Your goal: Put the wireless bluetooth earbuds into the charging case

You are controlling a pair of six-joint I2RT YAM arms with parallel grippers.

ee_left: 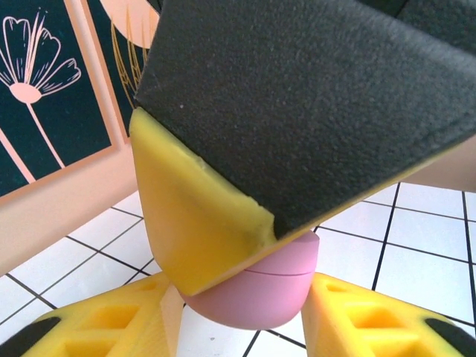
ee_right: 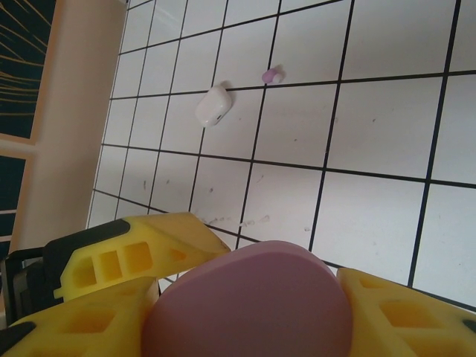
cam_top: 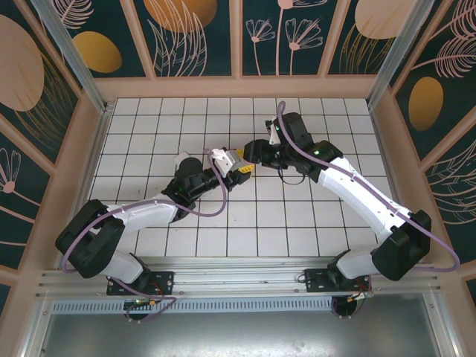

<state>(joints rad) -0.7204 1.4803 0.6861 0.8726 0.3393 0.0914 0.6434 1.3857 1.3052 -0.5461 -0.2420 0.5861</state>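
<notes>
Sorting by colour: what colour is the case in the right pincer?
Pink-purple case; best in the right wrist view.

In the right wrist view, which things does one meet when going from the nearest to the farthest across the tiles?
The pink case, up close at the bottom → white case on the tiles → small pink earbud beyond it.

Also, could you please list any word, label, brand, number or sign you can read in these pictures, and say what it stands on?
No readable text anywhere in these pictures.
Rounded pink plastic case: plain surface, no marking visible.
Small rounded white case: too small to tell any marking.
Wall panels: flower drawings, no lettering.
</notes>
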